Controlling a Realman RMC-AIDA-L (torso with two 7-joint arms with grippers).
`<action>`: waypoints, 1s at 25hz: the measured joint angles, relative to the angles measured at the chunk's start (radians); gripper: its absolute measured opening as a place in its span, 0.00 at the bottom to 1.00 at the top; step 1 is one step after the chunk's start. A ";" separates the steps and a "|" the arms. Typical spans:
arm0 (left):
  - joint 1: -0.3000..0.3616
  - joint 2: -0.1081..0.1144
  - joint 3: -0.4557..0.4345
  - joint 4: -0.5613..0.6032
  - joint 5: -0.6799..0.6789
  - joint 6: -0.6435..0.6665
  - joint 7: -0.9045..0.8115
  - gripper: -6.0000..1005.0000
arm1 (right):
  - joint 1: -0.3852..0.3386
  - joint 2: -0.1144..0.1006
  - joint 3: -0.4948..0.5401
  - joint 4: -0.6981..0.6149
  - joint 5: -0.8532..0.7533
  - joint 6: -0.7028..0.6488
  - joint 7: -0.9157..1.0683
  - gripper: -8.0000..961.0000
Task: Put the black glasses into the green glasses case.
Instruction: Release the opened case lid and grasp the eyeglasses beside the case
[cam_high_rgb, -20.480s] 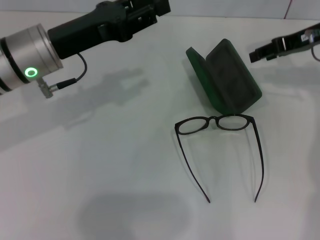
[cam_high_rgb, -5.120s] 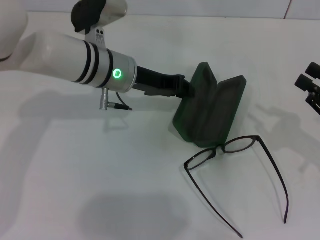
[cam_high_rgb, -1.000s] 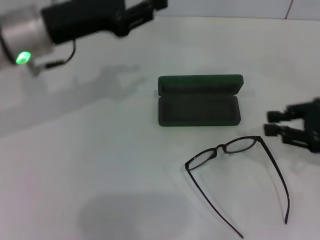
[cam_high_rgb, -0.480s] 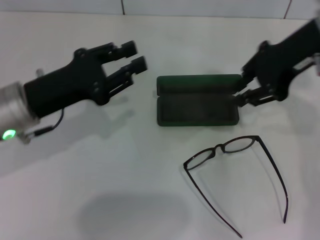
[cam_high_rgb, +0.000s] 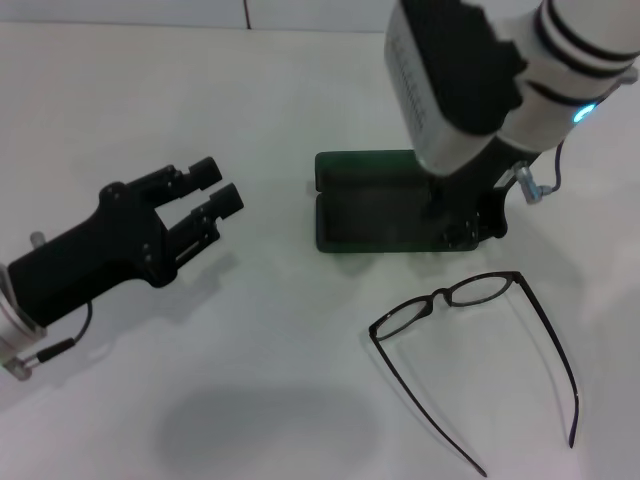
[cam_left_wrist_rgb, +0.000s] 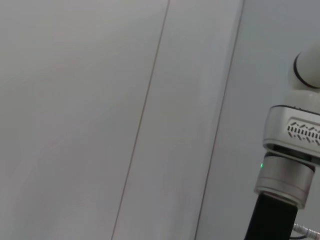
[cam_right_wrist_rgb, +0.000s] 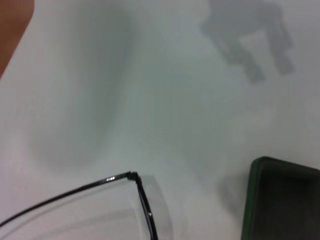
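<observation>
Glasses (cam_high_rgb: 478, 345) lie flat on the white table (cam_high_rgb: 280, 400), temple arms spread open, their lens front just beside the near edge of the green case (cam_high_rgb: 375, 212) and apart from it. The case lies open with its dark inside facing up, and the right arm hangs over its right end, hiding that corner. The right gripper (cam_high_rgb: 462, 228) points down at that end of the case; the arm's bulky white and black body blocks it, so I cannot tell whether its fingers are apart or together, nor whether they touch the case. The glasses sit just on the robot's side of this gripper, untouched. In the right wrist view, one corner of the glasses frame (cam_right_wrist_rgb: 134, 176) and a corner of the case (cam_right_wrist_rgb: 280, 200) show close together on the table. The left gripper (cam_high_rgb: 212, 188) hovers well to the left of the case, its black fingers (cam_high_rgb: 205, 168) spread apart and holding nothing, pointed toward the case from high over the table.
</observation>
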 joint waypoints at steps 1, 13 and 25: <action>0.000 0.000 0.000 -0.011 0.000 0.002 0.005 0.41 | 0.001 0.000 -0.021 0.005 -0.001 0.010 -0.001 0.30; -0.060 -0.005 -0.004 -0.146 -0.003 0.009 0.100 0.41 | 0.002 0.001 -0.096 0.031 -0.014 0.017 0.010 0.32; -0.060 -0.006 -0.005 -0.182 -0.015 0.002 0.135 0.41 | 0.033 0.001 -0.142 0.023 0.010 -0.042 0.085 0.35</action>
